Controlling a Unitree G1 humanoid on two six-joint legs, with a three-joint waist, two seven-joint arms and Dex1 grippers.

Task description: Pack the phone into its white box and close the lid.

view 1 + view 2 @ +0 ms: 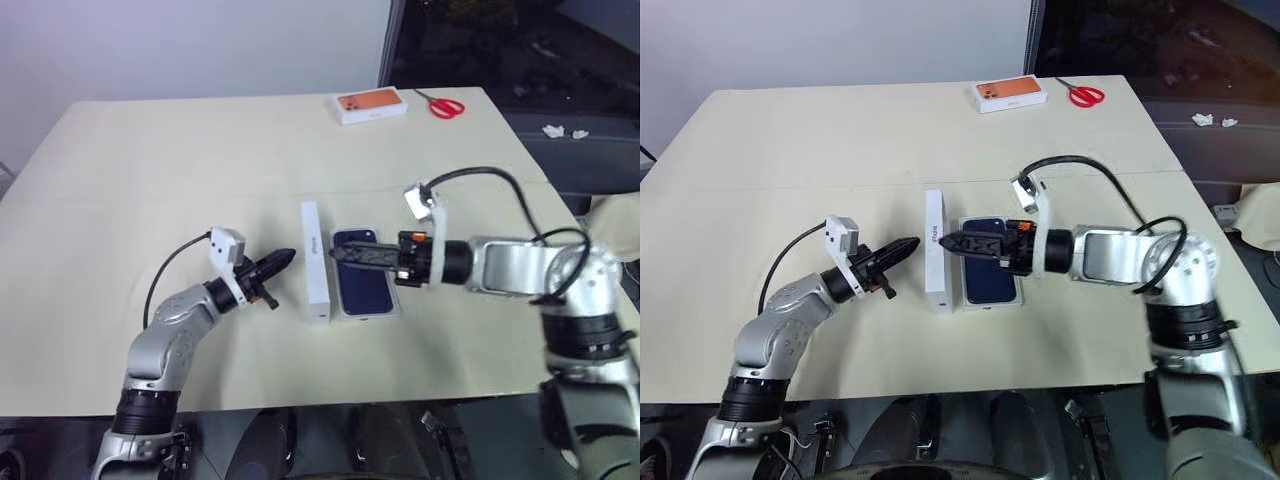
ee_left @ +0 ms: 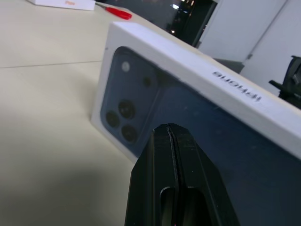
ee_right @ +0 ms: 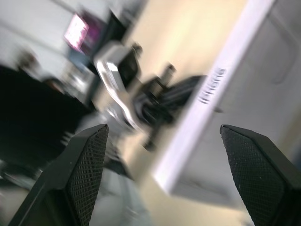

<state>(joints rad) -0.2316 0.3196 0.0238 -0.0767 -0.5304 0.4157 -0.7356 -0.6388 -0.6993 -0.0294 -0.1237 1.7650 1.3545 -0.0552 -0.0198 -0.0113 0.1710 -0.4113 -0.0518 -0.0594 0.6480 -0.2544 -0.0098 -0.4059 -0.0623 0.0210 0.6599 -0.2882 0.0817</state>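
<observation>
We found the phone (image 1: pixel 362 290) seated in the white box (image 1: pixel 392 309) at table centre, the lid (image 1: pixel 316 262) standing on edge just left, unfitted, between the closed left gripper (image 1: pixel 287 258) and the partly open right gripper (image 1: pixel 950 241).

- The lid (image 1: pixel 316 262): smooth white cardboard, dark glossy print on its outer face.
- The phone (image 1: pixel 362 285): glossy dark blue back.
- The desk (image 1: pixel 150 180): matt cream surface.
- Right claw (image 3: pixel 162 174) fingers (image 3: pixel 87 165): black, fine-textured pads.
</observation>
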